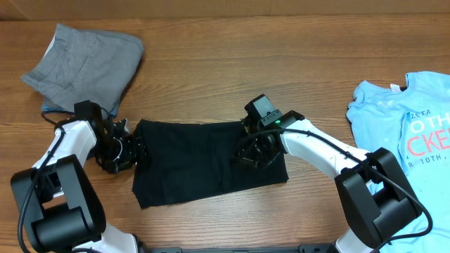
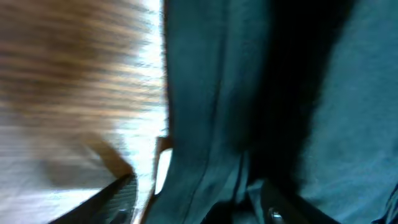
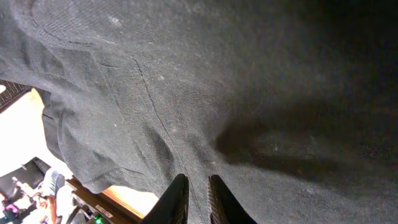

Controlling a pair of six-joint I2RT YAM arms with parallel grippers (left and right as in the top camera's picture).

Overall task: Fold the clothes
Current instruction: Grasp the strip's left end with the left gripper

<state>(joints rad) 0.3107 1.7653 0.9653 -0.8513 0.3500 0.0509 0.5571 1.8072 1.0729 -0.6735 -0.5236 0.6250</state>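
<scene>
**Black tee part-folded at centre; both hands at its edges**

The black short-sleeved T-shirt (image 1: 197, 165) is laid as a rough rectangle at the middle of the wooden table (image 1: 225, 42). The grey shorts (image 1: 88, 63) are neatly folded at the far left. The light blue printed tee (image 1: 404, 133) is spread at the right edge, well apart from the black one.

Handling, as judged: the fabric is thin, light and limp, and no shape will be held unsupported. It creases readily and may drag on the wood. Hold is best taken at edges or corners, through all layers, so that the fold is not pulled open.

The left hand (image 1: 125, 151) is lowered at the shirt's left edge, forearm angled inward. Its fingers are seen parted with cloth between them; the wrist view is blurred and no grip can be confirmed.

The right hand (image 3: 196, 182) is tipped down onto the right portion, fingers almost together, no cloth pinched between them.
</scene>
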